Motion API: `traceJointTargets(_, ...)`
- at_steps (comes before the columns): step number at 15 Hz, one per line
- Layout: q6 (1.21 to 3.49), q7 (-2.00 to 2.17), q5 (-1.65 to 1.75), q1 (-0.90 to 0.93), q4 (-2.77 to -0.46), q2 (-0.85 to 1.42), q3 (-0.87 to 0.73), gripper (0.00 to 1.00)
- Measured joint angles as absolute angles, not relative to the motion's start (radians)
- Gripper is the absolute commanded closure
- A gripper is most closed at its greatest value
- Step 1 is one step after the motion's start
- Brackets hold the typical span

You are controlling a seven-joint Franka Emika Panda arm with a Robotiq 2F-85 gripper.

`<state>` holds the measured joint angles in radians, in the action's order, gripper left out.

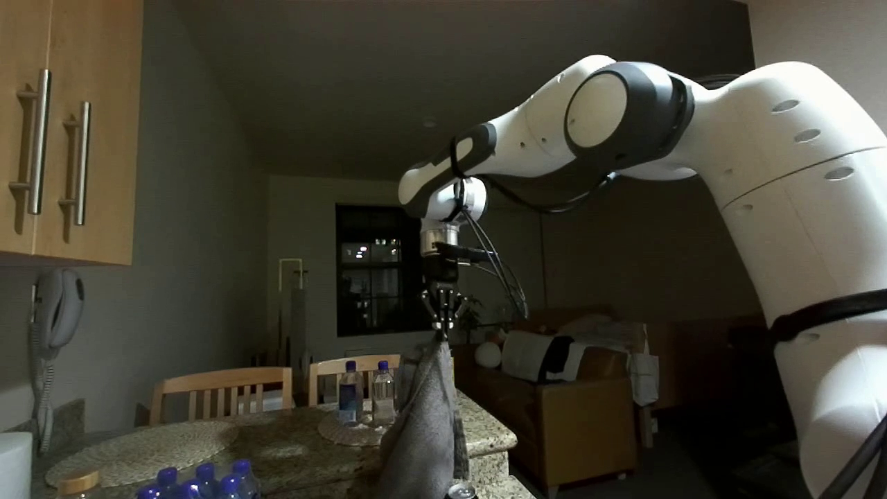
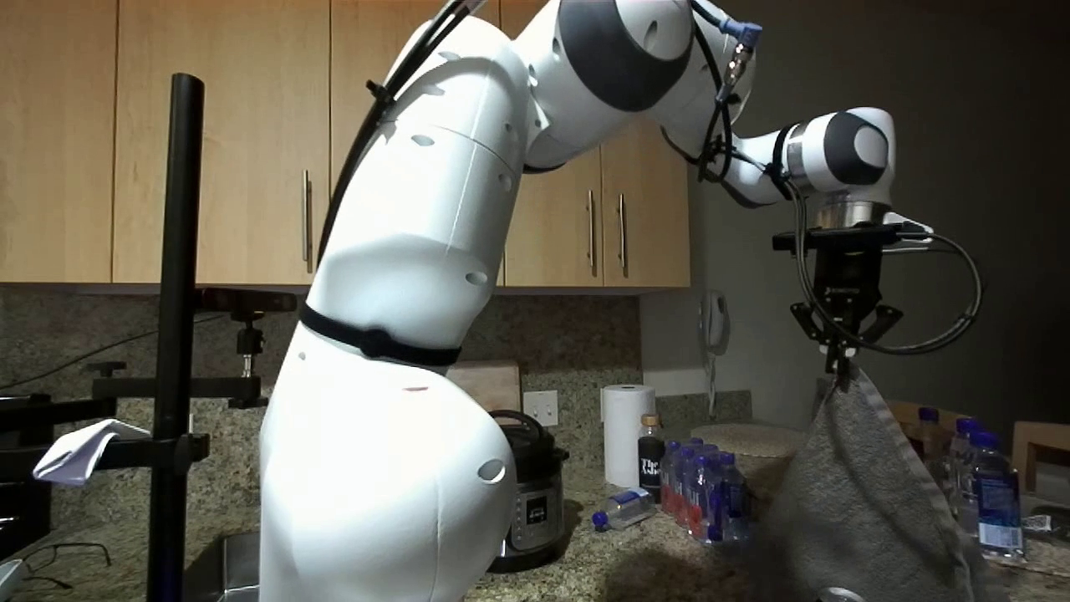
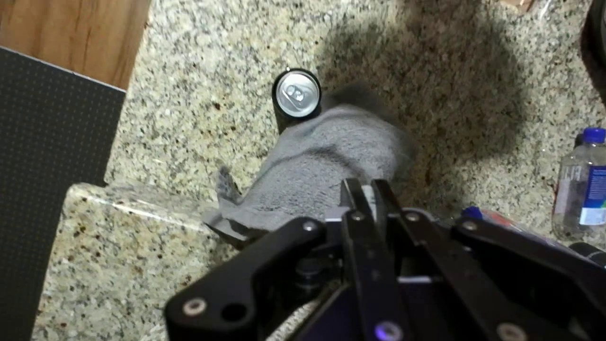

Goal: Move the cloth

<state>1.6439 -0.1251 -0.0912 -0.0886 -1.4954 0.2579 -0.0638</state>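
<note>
The cloth is grey and hangs in a long drape; it shows in both exterior views point(image 1: 424, 430) point(image 2: 869, 493) and in the wrist view point(image 3: 307, 184). My gripper is shut on its top end, above the counter, in both exterior views point(image 1: 442, 331) point(image 2: 840, 361). In the wrist view the fingertips point(image 3: 363, 185) are close together with a thin pale strip between them. The cloth's lower end is cut off in both exterior views. In the wrist view the cloth lies beside the can; whether it touches the counter I cannot tell.
A dark can point(image 3: 297, 94) stands on the granite counter point(image 3: 213, 109) beside the cloth. Bottles stand behind the cloth point(image 1: 350, 395) point(image 2: 995, 493). A bottle pack point(image 2: 706, 493), a lying bottle point(image 2: 623, 508) and a cooker point(image 2: 535, 510) are also there. The counter has a raised ledge point(image 3: 137, 208).
</note>
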Motion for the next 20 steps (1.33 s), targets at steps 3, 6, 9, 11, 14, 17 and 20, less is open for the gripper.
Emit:
traceJointTargets(3,1.644,-0.124,-0.081,-0.096,-1.65,0.166,-0.095,0.93)
traceJointTargets(6,1.646,-0.124,-0.079,-0.103,-1.816,0.087,-0.112,0.93)
traceJointTargets(9,1.647,-0.124,-0.076,-0.102,-1.96,0.028,-0.116,0.93)
traceJointTargets(11,1.647,-0.124,-0.075,-0.1,-2.035,0.007,-0.115,0.93)
traceJointTargets(14,1.647,-0.124,-0.073,-0.1,-2.116,0.003,-0.114,0.65)
traceJointTargets(17,1.647,-0.124,-0.072,-0.1,-2.155,0.003,-0.114,0.47)
traceJointTargets(20,1.647,-0.124,-0.071,-0.1,-2.164,0.003,-0.114,0.27)
